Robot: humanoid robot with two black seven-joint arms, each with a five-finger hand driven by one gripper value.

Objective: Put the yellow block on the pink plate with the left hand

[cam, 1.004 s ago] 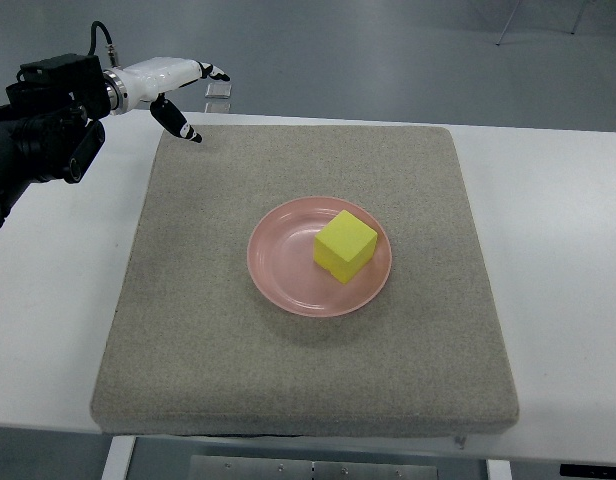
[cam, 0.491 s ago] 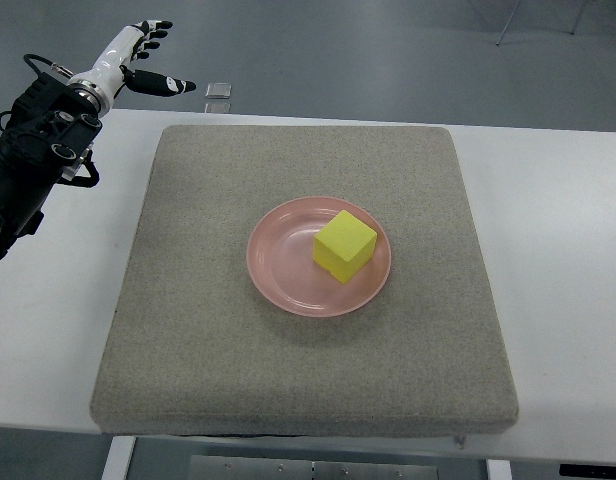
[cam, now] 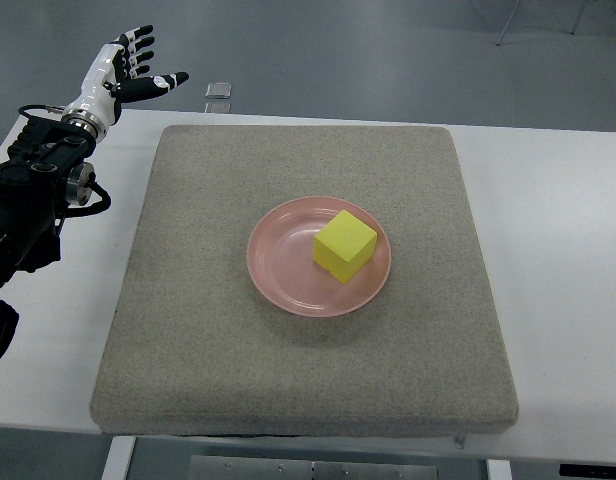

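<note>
A yellow block (cam: 344,246) rests on the right part of a pink plate (cam: 280,262) in the middle of a grey mat (cam: 208,330). My left hand (cam: 128,72) is at the far left corner of the table, well away from the plate. Its black fingers (cam: 138,45) are spread and it holds nothing. The black left arm (cam: 33,200) runs down the left edge. The right arm does not show.
The mat lies on a white table (cam: 558,250). A small clear object (cam: 219,90) sits at the table's far edge, just right of my left hand. Grey floor lies beyond the table.
My left hand has pulled back from the mat's far left corner to the left and turned upward, fingers spreading. The block and plate have not moved.
</note>
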